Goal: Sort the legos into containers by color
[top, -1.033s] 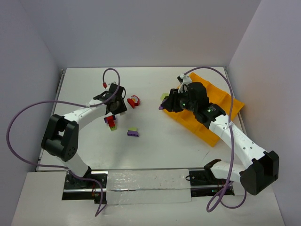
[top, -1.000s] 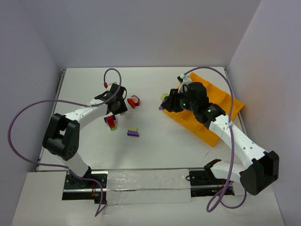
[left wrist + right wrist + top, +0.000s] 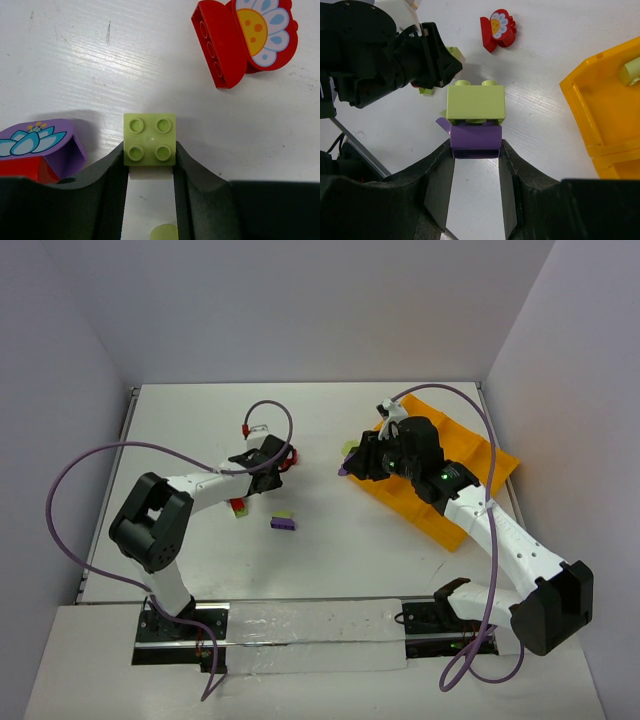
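Both arms reach out over the white table.
The left tool sits beside a red lego, and a purple-and-green clump lies nearer the bases. The right tool has a green-and-purple clump at its tip, just left of the orange tray.

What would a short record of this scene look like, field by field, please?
left gripper: shut on pale green brick
right gripper: shut on purple-green clump, beside the tray, not over it
tray contents: one pale green piece visible inside
loose on table: red flower brick; purple-red clump; small purple-green stack
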Available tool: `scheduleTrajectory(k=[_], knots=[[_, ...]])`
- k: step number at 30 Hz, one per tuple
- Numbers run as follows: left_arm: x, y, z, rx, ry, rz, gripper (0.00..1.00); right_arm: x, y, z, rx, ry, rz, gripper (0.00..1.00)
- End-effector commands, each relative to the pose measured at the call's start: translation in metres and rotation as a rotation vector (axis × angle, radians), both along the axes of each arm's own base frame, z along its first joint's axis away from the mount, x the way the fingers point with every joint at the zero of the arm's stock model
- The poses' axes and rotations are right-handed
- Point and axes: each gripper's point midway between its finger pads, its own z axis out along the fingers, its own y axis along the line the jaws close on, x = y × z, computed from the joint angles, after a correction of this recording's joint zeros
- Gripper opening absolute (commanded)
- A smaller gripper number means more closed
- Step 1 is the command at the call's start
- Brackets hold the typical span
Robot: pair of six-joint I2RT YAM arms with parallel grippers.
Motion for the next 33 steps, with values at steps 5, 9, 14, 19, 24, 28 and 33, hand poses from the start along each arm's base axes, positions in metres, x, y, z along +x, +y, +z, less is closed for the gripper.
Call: scheduleTrajectory(k=[5,9,14,19,24,28,33], knots=[[0.007,-0.010,0.012,-0.004,-0.028,-0.036,0.61,0.001,-0.003,0.007,0.008,-0.042,0.000,0.00],[0.006,-0.005,0.025,0.015,-0.048,-0.037,0.95,0.000,-0.009,0.011,-0.010,-0.060,-0.017,0.00],[0.004,0.000,0.055,0.010,-0.083,-0.043,0.95,-0.005,-0.024,0.010,-0.045,-0.061,-0.024,0.00],[0.000,-0.022,0.115,-0.150,-0.167,-0.156,0.92,-0.013,-0.022,0.013,-0.021,-0.059,0.012,0.00],[-0.016,-0.050,0.187,-0.378,-0.250,-0.442,0.90,-0.043,0.010,0.031,0.122,-0.075,0.248,0.00],[-0.069,-0.079,0.260,-0.662,-0.342,-0.823,0.90,-0.081,0.025,0.061,0.259,-0.178,0.447,0.00],[-0.112,-0.094,0.294,-0.823,-0.402,-1.098,0.92,-0.090,0.028,0.066,0.258,-0.184,0.512,0.00]])
